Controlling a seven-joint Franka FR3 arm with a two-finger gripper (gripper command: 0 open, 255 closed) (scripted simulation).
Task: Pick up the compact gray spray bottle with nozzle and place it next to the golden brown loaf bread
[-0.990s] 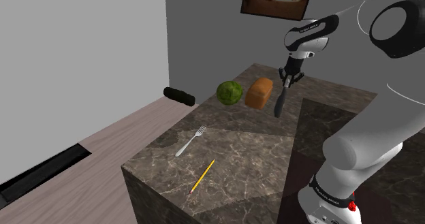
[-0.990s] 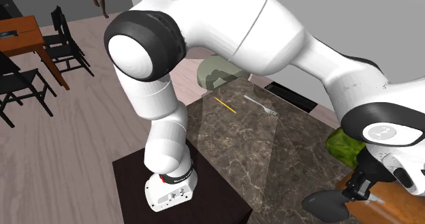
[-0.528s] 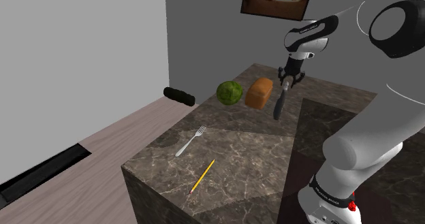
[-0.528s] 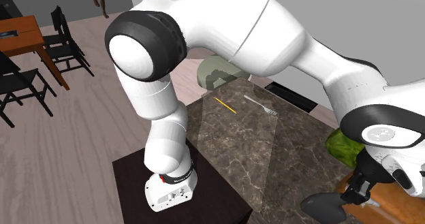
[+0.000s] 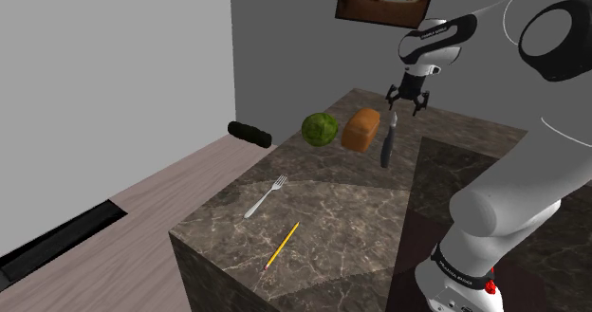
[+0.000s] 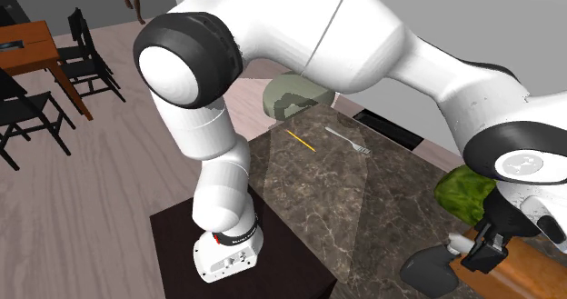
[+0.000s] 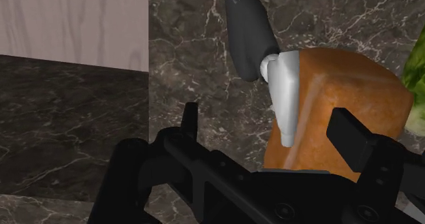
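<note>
Gripper (image 5: pixel 408 101): fingers are spread wide and nothing is clasped.
Fingers (image 7: pixel 351 137): in the wrist view they are set well apart, and the pale nozzle is seen beyond the gap, untouched.
Spray bottle (image 5: pixel 386 147): it is found directly below the gripper, on the marble counter (image 5: pixel 323 206).
Long axis: it is held near upright with a slight lean. The pale nozzle end is turned up toward the fingers and the dark body down toward the counter.
Loaf (image 5: pixel 360 130): it is set just beside the bottle, on the shoulder view's left. Contact between the two cannot be told.
Green vegetable (image 5: pixel 320 128): it is placed on the loaf's far side, apart from the bottle.
Task state (judged): the bottle is taken as placed next to the loaf.
Next move (judged): a straight withdrawal along the bottle's axis is called for, so that the nozzle is not knocked.
</note>
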